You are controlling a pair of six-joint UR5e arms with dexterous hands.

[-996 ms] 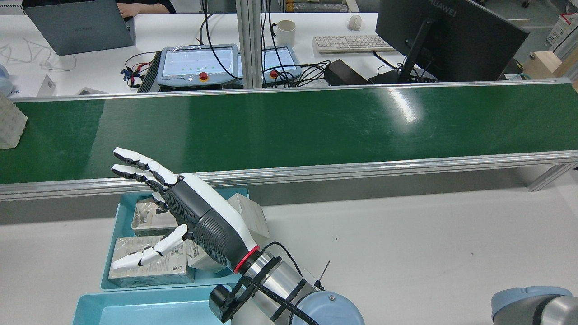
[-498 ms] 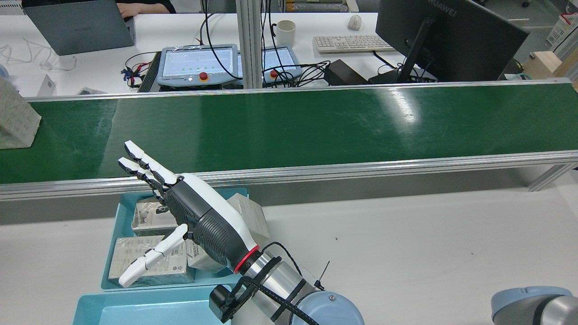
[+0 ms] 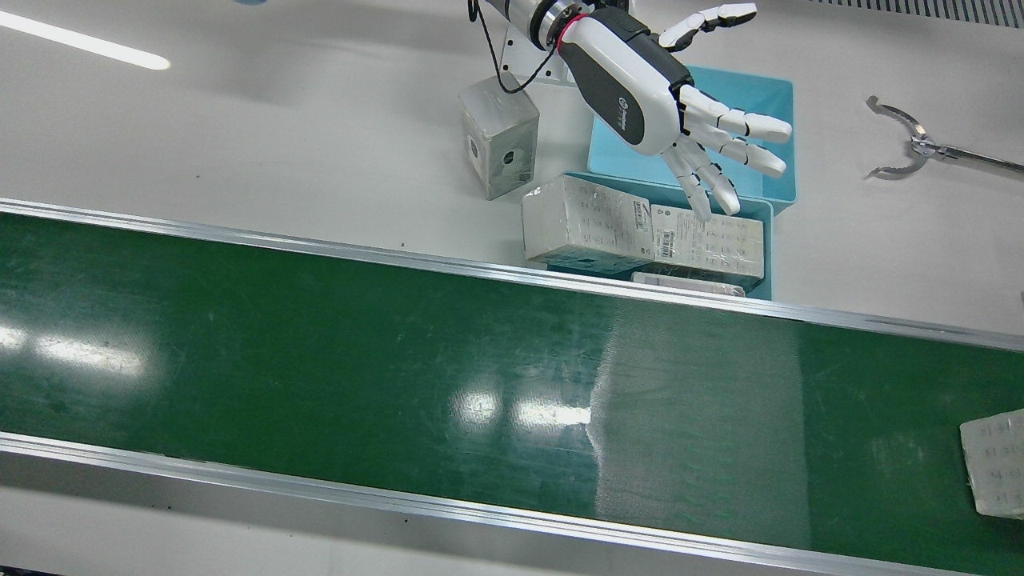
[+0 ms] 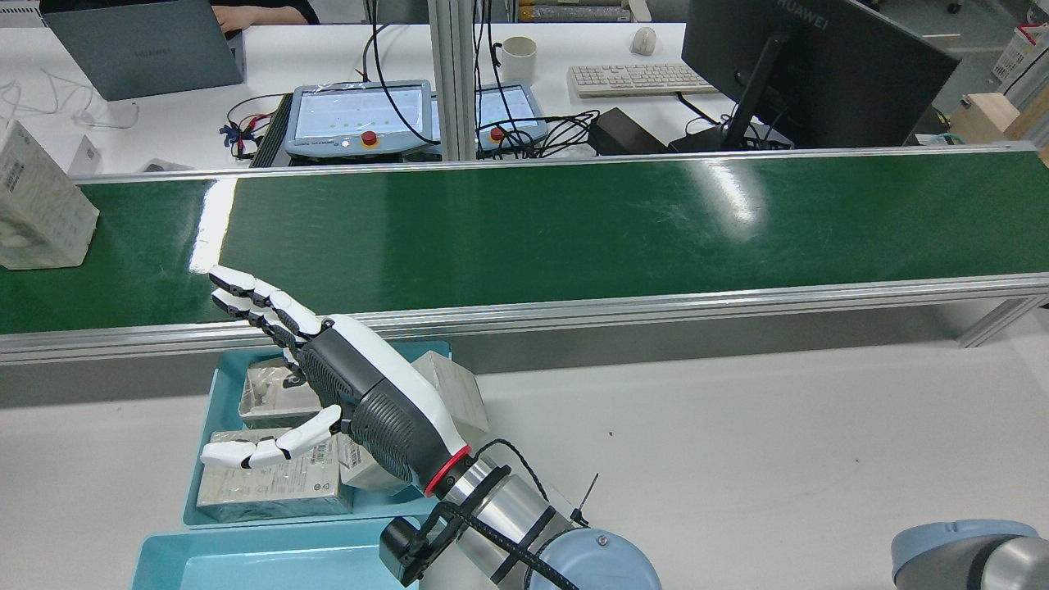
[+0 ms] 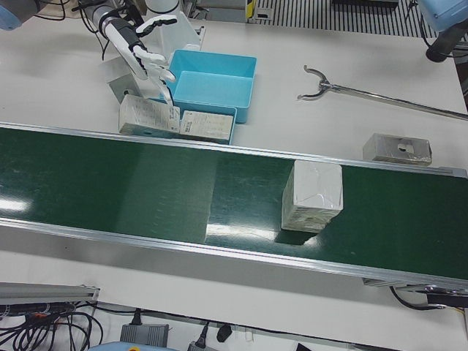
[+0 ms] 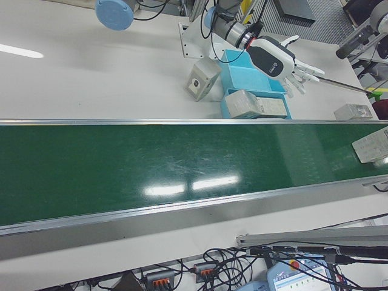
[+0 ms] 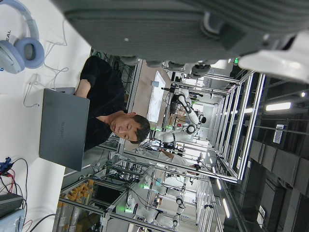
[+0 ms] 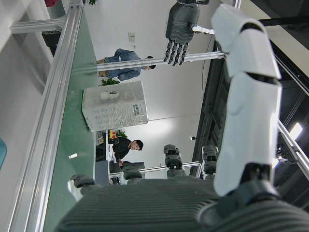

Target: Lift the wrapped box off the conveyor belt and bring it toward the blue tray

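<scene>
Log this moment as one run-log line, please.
phase: pre-pick | right robot hand: open, above blue tray | wrapped box: on conveyor belt, untouched

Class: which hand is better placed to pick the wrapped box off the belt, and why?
Right. The right hand hangs open by the belt at the wrapped box's end; only a joint of the left arm shows, far off.

A glossy dark green conveyor belt (image 5: 146, 190) is edged with silver rails. On it, the wrapped box (image 5: 313, 196) is pale grey-white under clear film. Beside the belt, light blue trays (image 5: 212, 77) are set on a white worktop (image 5: 351, 124). The right hand (image 3: 640, 88) is white and charcoal, ringed red at the wrist.
</scene>
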